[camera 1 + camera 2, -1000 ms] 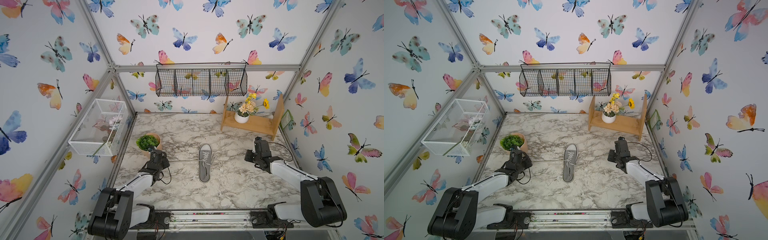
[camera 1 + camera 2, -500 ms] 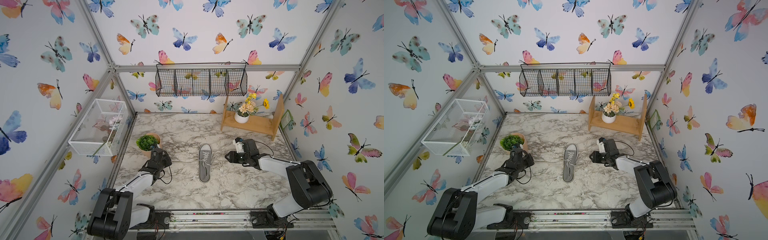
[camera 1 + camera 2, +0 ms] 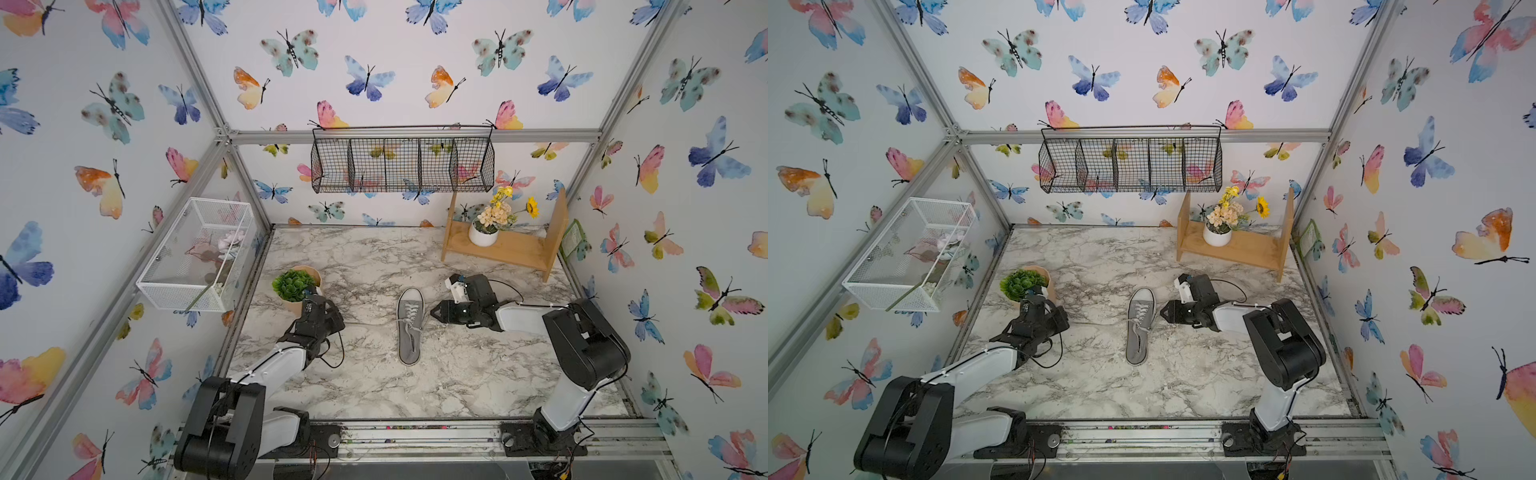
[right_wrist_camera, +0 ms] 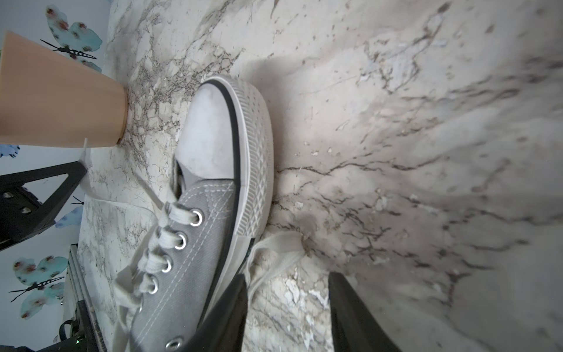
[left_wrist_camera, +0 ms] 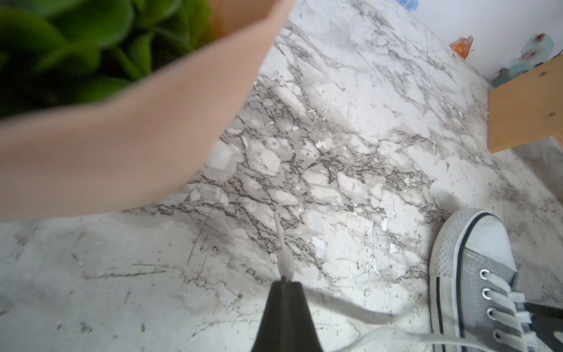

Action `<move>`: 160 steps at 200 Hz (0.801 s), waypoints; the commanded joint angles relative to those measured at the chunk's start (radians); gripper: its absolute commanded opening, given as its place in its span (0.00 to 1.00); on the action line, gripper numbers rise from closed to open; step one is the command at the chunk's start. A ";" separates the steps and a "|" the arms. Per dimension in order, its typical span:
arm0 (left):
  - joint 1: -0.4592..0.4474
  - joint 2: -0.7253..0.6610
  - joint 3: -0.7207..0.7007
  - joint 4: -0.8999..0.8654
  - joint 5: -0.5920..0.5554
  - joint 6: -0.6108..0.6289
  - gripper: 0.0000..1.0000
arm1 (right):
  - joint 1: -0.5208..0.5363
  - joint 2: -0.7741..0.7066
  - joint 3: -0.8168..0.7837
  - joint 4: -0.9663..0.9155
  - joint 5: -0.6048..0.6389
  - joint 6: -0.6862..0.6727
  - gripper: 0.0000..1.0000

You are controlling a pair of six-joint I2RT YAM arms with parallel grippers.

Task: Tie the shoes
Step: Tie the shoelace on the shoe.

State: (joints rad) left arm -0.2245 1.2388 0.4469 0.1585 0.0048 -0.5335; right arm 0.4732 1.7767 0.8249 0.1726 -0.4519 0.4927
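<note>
Two hands flank your sneaker (image 3: 409, 326), lying lengthwise between them on the table (image 3: 374, 257): left hand (image 5: 283, 283) clamped on the lace end (image 5: 285, 262) stretched off the sneaker's left side, right hand (image 4: 288, 275) parted just beside its right flank, nearest the loose end (image 4: 274, 243) lying there.

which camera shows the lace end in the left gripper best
The left wrist view: the left gripper is close up, shut on the white lace end. The right wrist view shows it small at the edge; both top views show only a thin line.
</note>
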 commanded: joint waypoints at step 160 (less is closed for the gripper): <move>-0.004 -0.002 0.020 0.018 0.059 0.026 0.00 | 0.017 0.128 0.078 0.019 -0.078 -0.051 0.26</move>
State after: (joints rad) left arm -0.2245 1.2388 0.4473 0.1612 0.0338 -0.5201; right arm 0.4797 1.8790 0.8989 0.2054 -0.5060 0.4465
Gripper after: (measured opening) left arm 0.038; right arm 0.301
